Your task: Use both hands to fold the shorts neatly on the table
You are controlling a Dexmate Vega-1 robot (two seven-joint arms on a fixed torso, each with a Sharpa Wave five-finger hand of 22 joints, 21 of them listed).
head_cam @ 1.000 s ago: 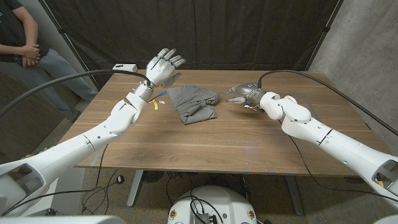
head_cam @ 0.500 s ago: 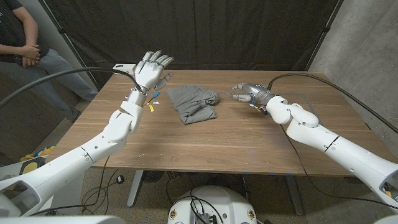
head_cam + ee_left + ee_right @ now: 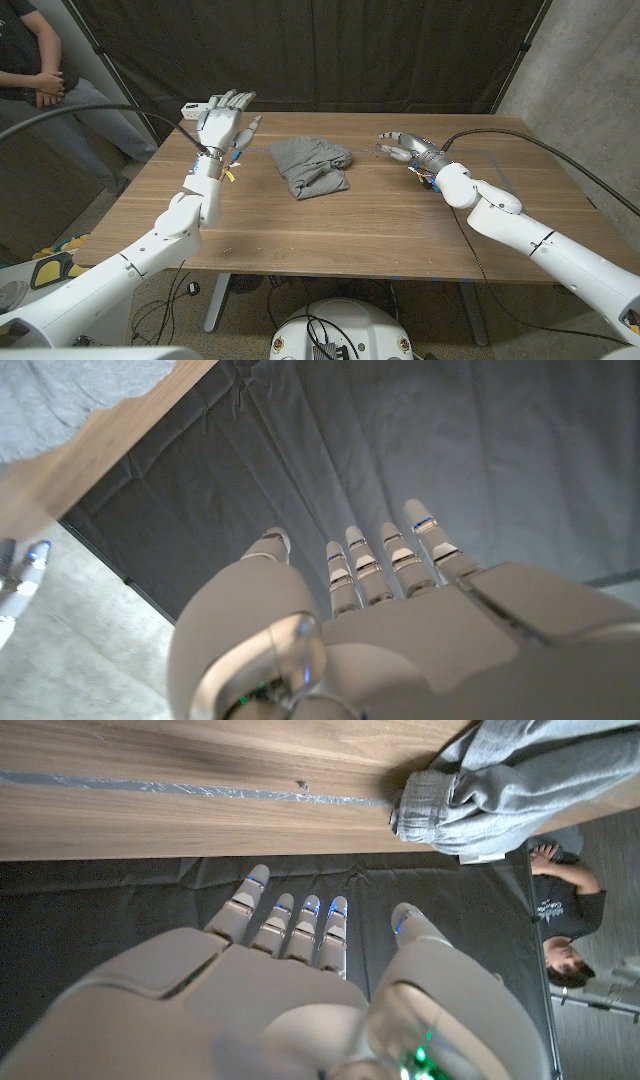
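The grey shorts (image 3: 311, 165) lie folded in a compact bundle at the far middle of the wooden table (image 3: 350, 225); their waistband end also shows in the right wrist view as the shorts (image 3: 510, 785). My left hand (image 3: 223, 121) is raised above the table's far left part, fingers straight and apart, holding nothing, well left of the shorts. In its own view the left hand (image 3: 360, 620) points at the dark curtain. My right hand (image 3: 405, 146) hovers to the right of the shorts, fingers slightly curled and empty, a short gap from the fabric. The right hand (image 3: 300, 980) shows with fingers extended.
A white power strip (image 3: 195, 108) lies at the table's far left corner. A person (image 3: 30, 60) stands behind the table at the far left. A dark curtain (image 3: 330, 50) hangs behind the table, and a concrete wall (image 3: 585, 70) rises on the right.
Both hands have drawn away from the shorts: the left hand moved left and more upright, the right hand moved right and rose a little. The shorts stayed in place.
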